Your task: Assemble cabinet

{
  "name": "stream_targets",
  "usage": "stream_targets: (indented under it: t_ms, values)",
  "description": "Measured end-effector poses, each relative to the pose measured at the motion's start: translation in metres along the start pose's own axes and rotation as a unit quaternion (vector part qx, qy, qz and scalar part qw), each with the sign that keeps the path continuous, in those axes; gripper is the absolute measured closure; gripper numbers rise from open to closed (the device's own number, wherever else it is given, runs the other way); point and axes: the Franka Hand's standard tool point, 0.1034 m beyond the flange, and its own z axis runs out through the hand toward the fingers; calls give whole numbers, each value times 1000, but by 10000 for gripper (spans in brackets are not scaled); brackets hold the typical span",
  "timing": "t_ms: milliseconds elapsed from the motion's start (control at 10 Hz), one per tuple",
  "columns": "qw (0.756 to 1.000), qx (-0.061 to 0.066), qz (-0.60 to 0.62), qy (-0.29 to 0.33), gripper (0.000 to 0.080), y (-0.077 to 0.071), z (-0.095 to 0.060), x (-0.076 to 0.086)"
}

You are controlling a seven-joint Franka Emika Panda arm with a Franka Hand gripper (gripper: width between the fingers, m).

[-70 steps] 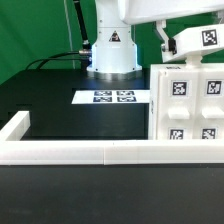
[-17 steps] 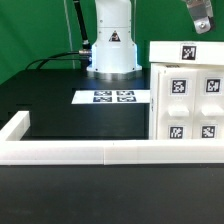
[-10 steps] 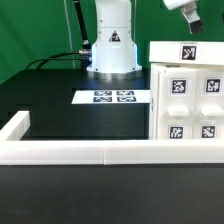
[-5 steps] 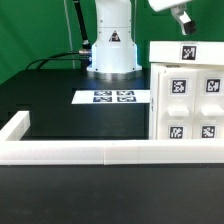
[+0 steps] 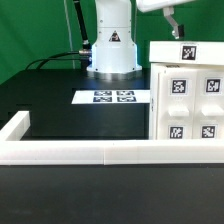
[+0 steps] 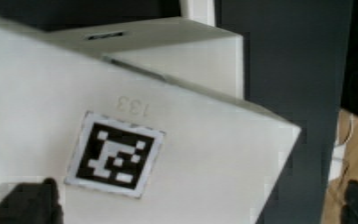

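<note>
Two white pieces make up the cabinet at the exterior view's right. One is a tall front panel carrying several black-and-white tags. The other is a flatter piece lying across its top with a single tag. The cabinet stands on the black desk, just behind the low white rim wall that runs along the desk's near edge and turns a corner at the exterior view's left.

My jaws hang above the top piece, clear of it and partly cut off by the frame. They are wide apart, though the wrist view shows only one dark fingertip. That fingertip sits close to a printed tag on the cabinet's white surface, which fills most of the wrist view.

The marker board lies flat on the desk near the cabinet, towards the exterior view's left, in front of my arm's base.
</note>
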Motion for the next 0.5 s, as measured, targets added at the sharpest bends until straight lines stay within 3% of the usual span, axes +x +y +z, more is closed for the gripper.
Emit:
stream_targets:
  t_ms: [200, 500]
  values:
    - [991, -18, -129, -3, 2, -1, 1, -1]
    - [975, -22, -220, -6, 2, 2, 1, -1]
